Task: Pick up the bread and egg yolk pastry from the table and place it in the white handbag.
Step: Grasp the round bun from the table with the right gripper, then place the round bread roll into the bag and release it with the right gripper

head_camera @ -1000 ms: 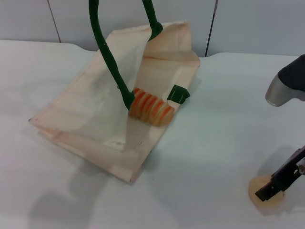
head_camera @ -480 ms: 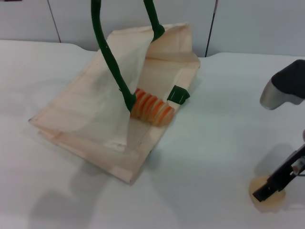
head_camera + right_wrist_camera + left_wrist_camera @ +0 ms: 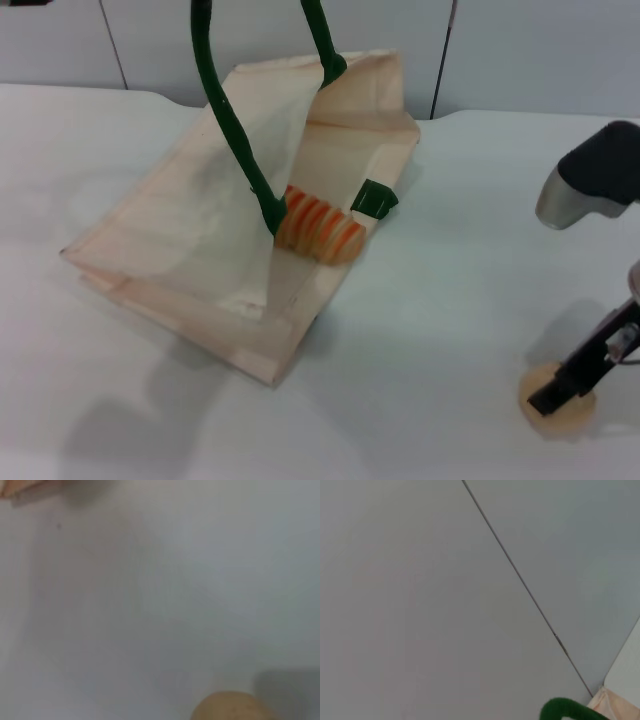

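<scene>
Egg yolk pastry (image 3: 558, 412) looks soft, light and crumbly, so grip its round sides gently; right gripper (image 3: 570, 385) sits over it, finger spacing unclear; left gripper unseen

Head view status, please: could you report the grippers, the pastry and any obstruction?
Right gripper over round pale-tan egg yolk pastry on table. Left gripper out of view; green handles lifted. Orange-striped bread inside cream fabric handbag. No obstruction visible.

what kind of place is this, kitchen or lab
Likely a lab or test bench, not a kitchen: a bare white table, plain grey wall panels, and only a round pastry and a white handbag holding bread.
</scene>
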You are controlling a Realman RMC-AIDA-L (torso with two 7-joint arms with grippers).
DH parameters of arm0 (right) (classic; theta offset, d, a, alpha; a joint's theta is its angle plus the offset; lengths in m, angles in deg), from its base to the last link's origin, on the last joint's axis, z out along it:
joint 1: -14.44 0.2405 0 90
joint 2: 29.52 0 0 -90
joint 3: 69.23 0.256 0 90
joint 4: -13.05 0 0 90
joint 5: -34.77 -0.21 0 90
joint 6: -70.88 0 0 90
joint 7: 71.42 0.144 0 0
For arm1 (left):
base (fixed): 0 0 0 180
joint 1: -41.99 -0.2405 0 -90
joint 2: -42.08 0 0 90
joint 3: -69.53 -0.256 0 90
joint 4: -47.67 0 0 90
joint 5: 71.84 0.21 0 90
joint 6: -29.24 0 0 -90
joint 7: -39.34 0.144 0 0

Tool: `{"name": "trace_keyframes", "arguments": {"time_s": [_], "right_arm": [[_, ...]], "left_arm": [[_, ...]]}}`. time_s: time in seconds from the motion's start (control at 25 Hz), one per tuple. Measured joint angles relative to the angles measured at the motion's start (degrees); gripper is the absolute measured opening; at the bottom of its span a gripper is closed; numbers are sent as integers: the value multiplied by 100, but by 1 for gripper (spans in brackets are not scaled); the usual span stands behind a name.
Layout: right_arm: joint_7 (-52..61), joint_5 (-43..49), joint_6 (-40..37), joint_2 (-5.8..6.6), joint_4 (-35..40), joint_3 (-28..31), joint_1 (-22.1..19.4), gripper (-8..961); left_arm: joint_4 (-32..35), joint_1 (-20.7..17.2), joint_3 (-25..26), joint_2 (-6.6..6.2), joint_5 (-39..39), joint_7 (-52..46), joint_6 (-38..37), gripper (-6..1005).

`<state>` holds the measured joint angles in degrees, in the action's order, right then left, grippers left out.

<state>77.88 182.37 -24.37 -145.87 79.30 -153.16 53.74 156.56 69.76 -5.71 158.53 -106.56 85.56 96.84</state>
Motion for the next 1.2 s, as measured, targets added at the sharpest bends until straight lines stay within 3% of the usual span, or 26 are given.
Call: {"name": "trace_keyframes", "arguments": {"time_s": [0.92,1.2], "right_arm": [[21,-80,16,-6,956,-18,-27,499],[-13,-576,492,7,1185,-18,156,459]], "left_arm": [[0,1,0,0,-28,5,-31,159],[1,6,-247,0,-62,4,-254,160]]}}
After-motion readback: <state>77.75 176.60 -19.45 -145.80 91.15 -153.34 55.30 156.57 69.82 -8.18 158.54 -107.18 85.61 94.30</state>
